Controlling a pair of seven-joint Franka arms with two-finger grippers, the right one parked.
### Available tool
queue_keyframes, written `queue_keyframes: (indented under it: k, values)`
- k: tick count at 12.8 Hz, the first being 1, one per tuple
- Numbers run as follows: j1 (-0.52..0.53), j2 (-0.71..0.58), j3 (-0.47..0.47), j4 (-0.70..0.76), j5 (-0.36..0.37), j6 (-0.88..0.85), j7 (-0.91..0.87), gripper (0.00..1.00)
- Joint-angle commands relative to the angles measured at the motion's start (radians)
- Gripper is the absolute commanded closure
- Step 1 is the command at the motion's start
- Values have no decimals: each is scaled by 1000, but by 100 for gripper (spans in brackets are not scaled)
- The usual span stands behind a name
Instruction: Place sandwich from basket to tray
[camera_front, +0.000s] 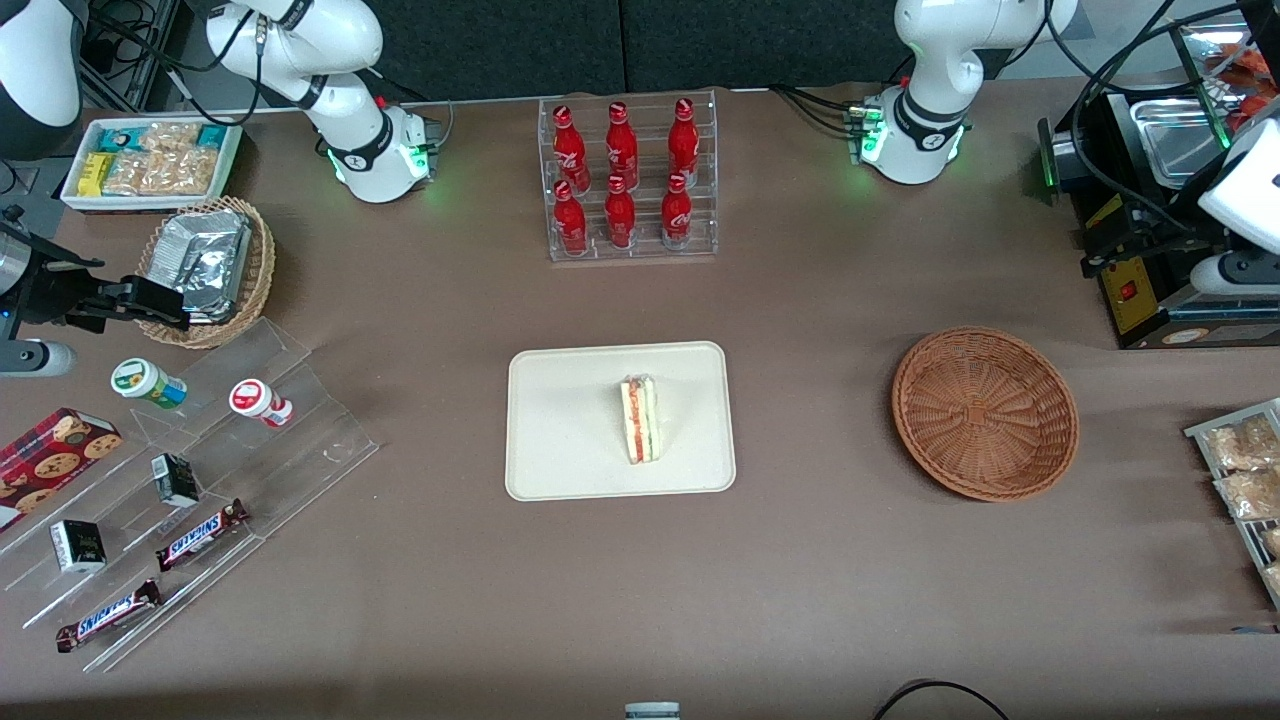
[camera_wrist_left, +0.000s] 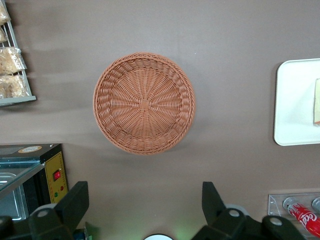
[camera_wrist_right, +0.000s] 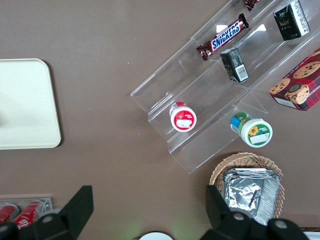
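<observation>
- Jaws spread wide and empty, the gripper (camera_wrist_left: 145, 212) hangs high above the table, near the basket (camera_wrist_left: 144, 103).
- Below the jaws, the basket holds nothing.
- The tray (camera_front: 560, 440) sits well apart.
- The sandwich (camera_front: 640, 419) stands on edge there, apparently stable; a jolt could tip it.

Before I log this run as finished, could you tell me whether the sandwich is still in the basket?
No, the sandwich lies on the tray, the basket is empty, and the open hand hovers above it.

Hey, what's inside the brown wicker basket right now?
Nothing: the basket shows only bare weave. The sandwich stands on the tray. The gripper hangs open above the table beside the basket.
</observation>
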Motion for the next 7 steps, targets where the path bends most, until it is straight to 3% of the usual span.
queue_keyframes:
  k: [1,7]
  values:
    - [-10,10,4,20,-2,-21,-5,0]
    - [-10,11,1,18,-3,-25,-2,0]
